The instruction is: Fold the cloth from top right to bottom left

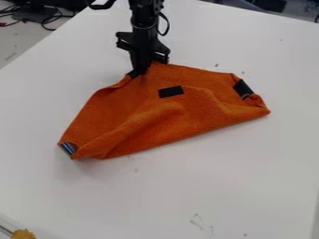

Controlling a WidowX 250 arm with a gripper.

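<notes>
Orange cloth (146, 116) could skew if your gripper (141, 70) pulls its top edge; whether it's clamped, you can't tell.

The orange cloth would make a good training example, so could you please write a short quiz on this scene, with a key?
1. Which part of the cloth is the gripper at?
A) its upper edge
B) its lower left corner
C) its right corner

2. True or false: the cloth lies perfectly smooth, with no creases or folds.

3. Fill in the blank: the small rectangular patch near the middle of the cloth is ____ in colour.

Key: 1 A; 2 false; 3 black.
</notes>
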